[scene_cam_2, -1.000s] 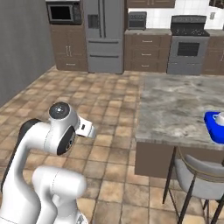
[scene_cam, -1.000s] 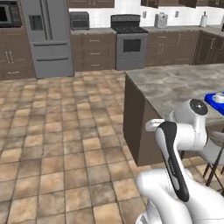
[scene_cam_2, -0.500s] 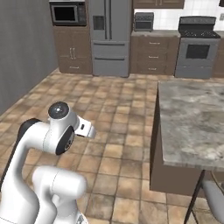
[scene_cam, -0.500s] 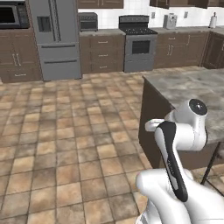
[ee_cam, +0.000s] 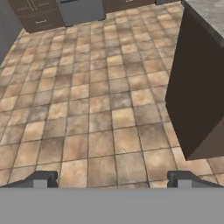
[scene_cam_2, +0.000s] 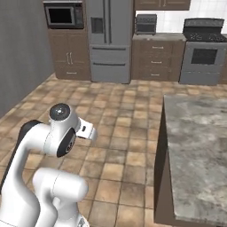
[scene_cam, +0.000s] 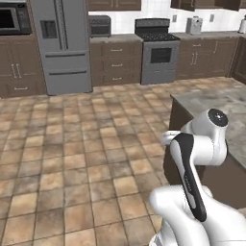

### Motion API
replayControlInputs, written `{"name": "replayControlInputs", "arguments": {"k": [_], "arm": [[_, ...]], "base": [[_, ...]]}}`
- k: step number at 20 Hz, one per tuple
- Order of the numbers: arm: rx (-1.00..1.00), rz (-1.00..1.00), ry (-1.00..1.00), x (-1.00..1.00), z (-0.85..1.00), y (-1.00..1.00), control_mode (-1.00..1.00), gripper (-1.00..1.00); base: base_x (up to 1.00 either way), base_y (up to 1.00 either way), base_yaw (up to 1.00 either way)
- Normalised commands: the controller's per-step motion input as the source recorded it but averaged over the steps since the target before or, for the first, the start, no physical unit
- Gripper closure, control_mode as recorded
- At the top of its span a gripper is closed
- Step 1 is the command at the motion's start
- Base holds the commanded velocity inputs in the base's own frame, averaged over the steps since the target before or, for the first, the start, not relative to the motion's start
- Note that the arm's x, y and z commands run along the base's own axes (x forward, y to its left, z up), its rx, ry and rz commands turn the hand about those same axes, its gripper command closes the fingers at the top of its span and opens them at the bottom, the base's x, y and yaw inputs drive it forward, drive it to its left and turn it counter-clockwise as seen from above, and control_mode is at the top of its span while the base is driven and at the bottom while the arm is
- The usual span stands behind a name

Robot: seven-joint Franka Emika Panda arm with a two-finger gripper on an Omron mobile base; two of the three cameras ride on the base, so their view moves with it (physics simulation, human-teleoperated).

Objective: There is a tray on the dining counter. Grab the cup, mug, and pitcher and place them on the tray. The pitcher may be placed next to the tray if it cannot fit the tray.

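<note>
The dining counter (scene_cam: 225, 103) has a grey marbled top over a dark brown base and stands at the right in the left base view. In the right base view the dining counter (scene_cam_2: 199, 146) shows a bare top. My arm is folded close over the base. In the hand view my gripper (ee_cam: 114, 181) is open, nothing between its fingertips (ee_cam: 41, 179), and it looks down at the tiled floor beside the dark corner of the counter (ee_cam: 197, 92). The tray, the cup, the mug and the pitcher are out of view.
A steel fridge (scene_cam: 62, 48), a stove (scene_cam: 158, 53) and brown cabinets line the far wall, with a microwave (scene_cam_2: 64, 15) at the left. Brown tiled floor (scene_cam: 86, 144) stretches wide between me and that wall.
The whole picture has shifted: the base has moved, so the counter has slid to the right and the blue tray has left the frames. The arm keeps its folded pose, gripper still open.
</note>
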Motion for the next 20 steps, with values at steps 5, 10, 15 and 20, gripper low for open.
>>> {"name": "replayControlInputs", "arguments": {"k": [5,10,15,20], "arm": [[0.0,0.0,0.0,0.0,0.0,0.0,1.0,-1.0],[0.0,0.0,0.0,0.0,0.0,0.0,1.0,-1.0],[0.0,0.0,0.0,0.0,0.0,0.0,1.0,-1.0],[0.0,0.0,0.0,0.0,0.0,0.0,1.0,-1.0]], "base": [[0.94,0.23,0.0],[0.94,0.22,0.0],[0.94,0.2,0.0],[0.94,0.19,0.0]]}}
